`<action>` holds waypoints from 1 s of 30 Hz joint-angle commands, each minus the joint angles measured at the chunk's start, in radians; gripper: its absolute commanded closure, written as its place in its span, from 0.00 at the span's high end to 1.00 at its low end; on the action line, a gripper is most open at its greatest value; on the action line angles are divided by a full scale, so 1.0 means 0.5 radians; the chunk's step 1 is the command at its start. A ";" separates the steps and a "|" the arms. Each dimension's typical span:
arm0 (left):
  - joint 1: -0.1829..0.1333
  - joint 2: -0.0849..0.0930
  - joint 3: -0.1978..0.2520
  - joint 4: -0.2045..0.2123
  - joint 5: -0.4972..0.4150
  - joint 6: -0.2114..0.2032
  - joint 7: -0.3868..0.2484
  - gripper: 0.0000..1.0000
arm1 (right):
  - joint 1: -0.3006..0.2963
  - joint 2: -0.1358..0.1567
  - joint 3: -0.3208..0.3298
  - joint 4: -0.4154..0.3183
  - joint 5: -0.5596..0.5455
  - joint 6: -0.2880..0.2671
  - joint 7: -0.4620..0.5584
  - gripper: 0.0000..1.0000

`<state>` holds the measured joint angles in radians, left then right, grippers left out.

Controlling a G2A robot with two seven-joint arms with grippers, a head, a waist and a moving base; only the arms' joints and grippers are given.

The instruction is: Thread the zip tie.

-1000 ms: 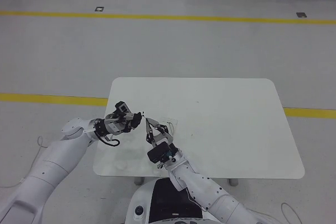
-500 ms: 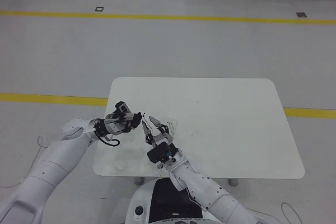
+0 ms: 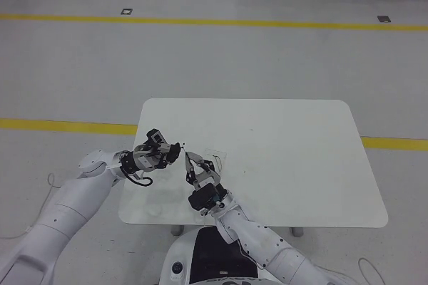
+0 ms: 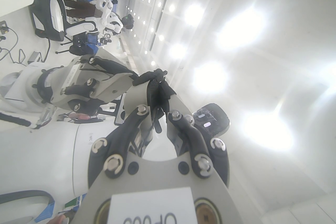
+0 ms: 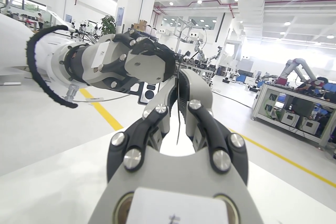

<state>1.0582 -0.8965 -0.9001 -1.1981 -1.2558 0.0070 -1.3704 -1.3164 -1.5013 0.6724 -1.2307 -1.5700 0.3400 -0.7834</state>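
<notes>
Zip tie: the zip tie [image 5: 178, 104] is a thin black strap held in the air. It runs lengthwise between the right tool's fingers, and its far end reaches the left tool's tips.
Right tool: the right tool [image 5: 179, 78] has its fingers drawn together and is pinching the strap. The loose end hangs back towards its palm.
Left tool: the left tool [image 5: 172, 62] sits just beyond the right tool's tips. Its fingers are pressed together on a dark piece that is probably the tie's head, though the dark-wrapped tips hide the detail.
Tabletop: the tabletop [image 3: 292, 157] lies beneath both tools, and neither touches it.
Step in hand: judging by the layout, the strap's tip is being lined up with the head's slot.
Doing it well: keep the left tool steady and the strap straight. Advance the right tool along the strap's own line. If the strap bows, grip it again closer to the tip.
Writing: a white label [image 5: 101, 52] with dark print sits on the left tool's wrist. Another label at the right tool's base is cut off at the edge. Neither is read out here.
</notes>
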 commanded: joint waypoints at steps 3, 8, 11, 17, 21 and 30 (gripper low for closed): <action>0.000 0.000 0.000 0.000 0.000 0.000 0.000 0.00 | 0.024 0.007 -0.011 0.025 0.000 0.000 -0.007 0.00; 0.000 0.000 0.000 0.000 0.000 0.000 0.000 0.00 | 0.113 0.038 -0.084 0.114 0.000 0.000 -0.050 0.00; 0.000 0.000 0.000 0.000 0.000 0.000 0.000 0.00 | 0.150 0.059 -0.135 0.136 0.000 0.000 -0.076 0.00; 0.000 0.000 0.000 0.000 0.000 0.000 0.000 0.00 | 0.184 0.091 -0.176 0.133 0.000 0.000 -0.082 0.00; 0.000 0.000 0.000 0.000 0.000 0.000 0.000 0.00 | 0.188 0.108 -0.178 0.122 0.000 0.000 -0.071 0.00; 0.000 0.000 0.000 0.000 0.000 0.000 0.000 0.00 | 0.154 0.136 -0.119 0.117 0.000 0.000 -0.025 0.00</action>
<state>1.0582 -0.8965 -0.9001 -1.1981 -1.2558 0.0070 -1.3704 -1.2343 -1.4344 0.6053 -1.1706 -1.5700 0.3400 -0.7957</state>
